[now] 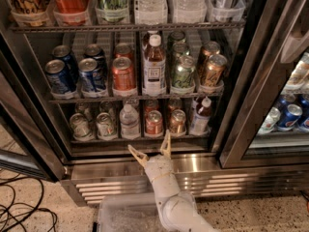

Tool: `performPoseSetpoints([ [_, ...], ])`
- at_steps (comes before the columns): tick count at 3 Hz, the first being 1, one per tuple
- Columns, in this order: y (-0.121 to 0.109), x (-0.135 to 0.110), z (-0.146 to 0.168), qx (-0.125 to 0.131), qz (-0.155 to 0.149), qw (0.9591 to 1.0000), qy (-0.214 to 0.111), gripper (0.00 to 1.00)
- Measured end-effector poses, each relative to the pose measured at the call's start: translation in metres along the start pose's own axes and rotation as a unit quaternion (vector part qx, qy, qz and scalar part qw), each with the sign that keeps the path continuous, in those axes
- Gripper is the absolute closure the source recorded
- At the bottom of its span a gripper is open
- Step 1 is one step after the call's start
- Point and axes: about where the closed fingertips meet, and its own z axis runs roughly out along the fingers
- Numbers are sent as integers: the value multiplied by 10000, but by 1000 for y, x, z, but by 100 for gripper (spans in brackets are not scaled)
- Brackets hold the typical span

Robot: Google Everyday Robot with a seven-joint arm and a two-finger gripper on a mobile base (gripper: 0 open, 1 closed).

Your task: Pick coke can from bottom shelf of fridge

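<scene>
The fridge (241, 105) stands open with its dark inside in view. The coke can (153, 123), red with a silver lid, stands at the front middle of the bottom shelf (116, 140), between a small water bottle (129, 122) and a copper-orange can (177, 122). My gripper (151, 150) is open and empty. It hovers just in front of and below the shelf's front rail, over the steel sill, with its right fingertip (166, 142) just below and to the right of the coke can.
Green-and-silver cans (91, 125) stand at the shelf's left, a brown bottle (200, 116) at its right. The shelf above holds blue cans (77, 75), a red can (123, 75), a tea bottle (153, 65) and more cans. The louvred base grille (231, 185) and floor cables (21, 211) lie below.
</scene>
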Motion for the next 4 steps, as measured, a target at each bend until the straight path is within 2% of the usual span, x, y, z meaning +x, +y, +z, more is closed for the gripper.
performPoseSetpoints([
  [1,2,2,15,124,170,9996,-190,12],
  [2,-8,-1,26,477,291,9979,-338,14],
  [3,-24,-3,22,909,332,9949,-283,13],
  [4,-36,-4,10,1110,316,9933,-61,22],
])
